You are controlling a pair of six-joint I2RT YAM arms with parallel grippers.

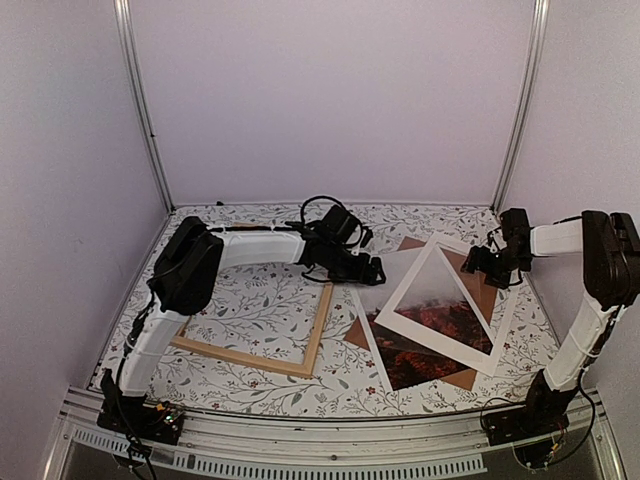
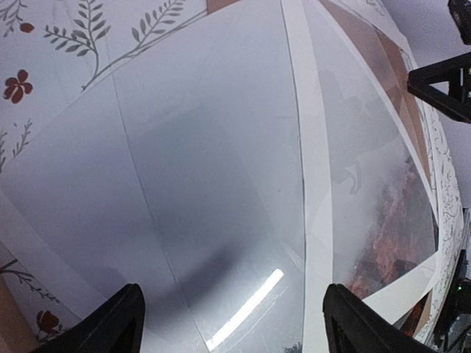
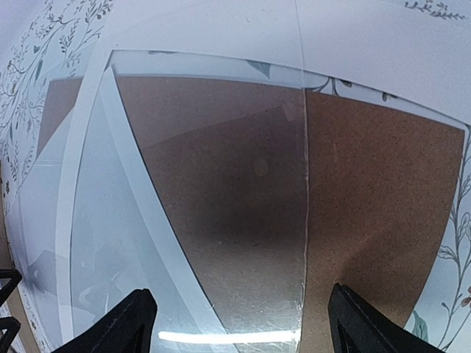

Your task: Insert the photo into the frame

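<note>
pale lilac walls (image 1: 330,90), floral-patterned table (image 1: 250,310)

Floral-print table (image 1: 330,387), wooden frame (image 1: 320,328), brown backing board (image 1: 356,332)

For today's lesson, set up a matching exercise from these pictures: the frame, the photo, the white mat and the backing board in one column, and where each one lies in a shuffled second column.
Things
1. frame
2. photo
3. white mat
4. backing board

Places
A. lowest in the stack on the right, brown corners poking out
B. alone on the left, floral tabletop showing through its opening
C. on top of the photo, lying skewed
D. under the mat, red foliage showing through the mat's opening

Pairs: 1-B, 2-D, 3-C, 4-A
</note>
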